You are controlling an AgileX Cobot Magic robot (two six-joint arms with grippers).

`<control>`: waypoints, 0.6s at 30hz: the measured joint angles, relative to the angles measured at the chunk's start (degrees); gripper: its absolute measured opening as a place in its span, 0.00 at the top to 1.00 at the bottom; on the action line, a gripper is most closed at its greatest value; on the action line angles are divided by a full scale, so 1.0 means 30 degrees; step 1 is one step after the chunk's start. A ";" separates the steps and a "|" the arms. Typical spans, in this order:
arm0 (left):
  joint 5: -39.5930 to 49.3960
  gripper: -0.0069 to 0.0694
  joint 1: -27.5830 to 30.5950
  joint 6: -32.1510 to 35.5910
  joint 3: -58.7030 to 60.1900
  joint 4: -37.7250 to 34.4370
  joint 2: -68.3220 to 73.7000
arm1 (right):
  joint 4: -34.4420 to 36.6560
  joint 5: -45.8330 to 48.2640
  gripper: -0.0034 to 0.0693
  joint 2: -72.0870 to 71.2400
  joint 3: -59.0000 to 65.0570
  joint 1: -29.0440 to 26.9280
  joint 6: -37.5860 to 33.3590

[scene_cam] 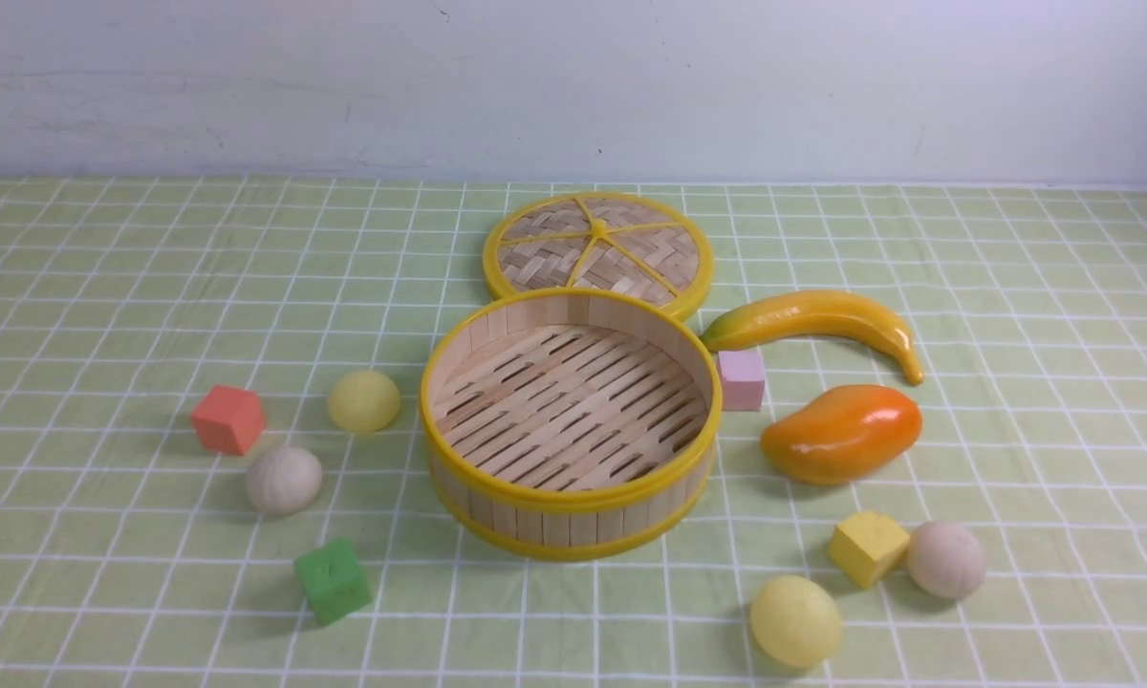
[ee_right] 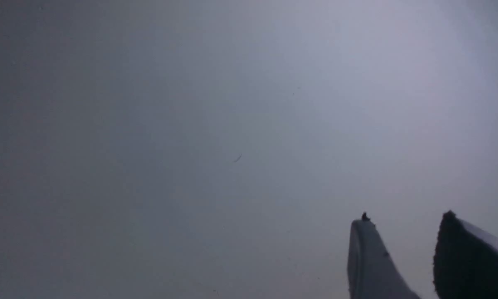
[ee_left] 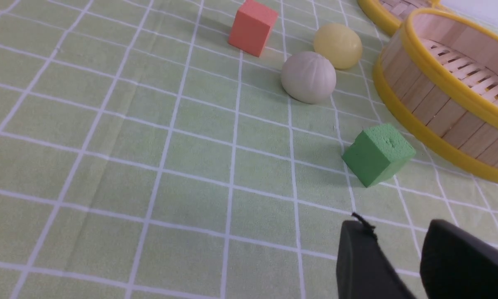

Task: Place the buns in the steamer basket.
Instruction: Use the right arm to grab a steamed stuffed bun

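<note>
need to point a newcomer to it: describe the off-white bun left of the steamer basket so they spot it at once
Find the round bamboo steamer basket in the middle and look left. There the off-white bun lies between the coral cube and the green cube. It is a pleated ball, not a block, and the pale yellow bun nearby differs in colour.

The steamer basket (scene_cam: 570,504) stood midway on the bench (scene_cam: 105,287), the lid (scene_cam: 597,250) just behind it; to its left sat the rear bun (scene_cam: 364,400) and front bun (scene_cam: 284,479), the outer cube (scene_cam: 228,419) left of them, the near cube (scene_cam: 333,580) before them; on its right the inner cube (scene_cam: 742,378) sat beside its wall, the banana (scene_cam: 817,320) and, nearer, the mango (scene_cam: 841,432) right of that; front right, the last cube (scene_cam: 868,547) sat just left of the far bun (scene_cam: 946,559), the nearest bun (scene_cam: 795,620) before them.
</note>
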 joint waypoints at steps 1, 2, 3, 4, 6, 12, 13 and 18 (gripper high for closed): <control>0.0000 0.62 0.0000 0.0000 0.0000 0.0000 0.0000 | 0.0000 0.1076 0.62 0.1052 -0.1107 0.0000 -0.0296; 0.0000 0.62 0.0000 0.0000 0.0000 0.0000 0.0000 | -0.0078 0.2400 0.62 0.2335 -0.2118 0.0000 -0.0647; 0.0000 0.62 0.0000 0.0000 0.0000 0.0000 0.0000 | -0.0170 0.3269 0.62 0.3192 -0.3010 0.0000 -0.0919; 0.0000 0.62 0.0000 0.0000 0.0000 0.0000 0.0000 | -0.0315 0.4166 0.62 0.4249 -0.3465 0.0000 -0.1206; 0.0000 0.62 0.0000 0.0000 0.0000 0.0000 0.0000 | -0.0669 0.5422 0.62 0.5271 -0.4322 0.0000 -0.1694; 0.0000 0.61 0.0000 0.0000 0.0000 0.0000 0.0000 | -0.2887 0.8797 0.62 1.0447 -0.5090 0.0000 -0.4512; 0.0000 0.60 0.0000 0.0000 0.0000 0.0000 0.0000 | -0.2942 0.9002 0.62 1.1142 -0.5072 0.0000 -0.4613; 0.0000 0.60 0.0000 0.0000 0.0000 0.0000 0.0000 | -0.2617 1.0232 0.62 1.4276 -0.5080 0.0000 -0.4548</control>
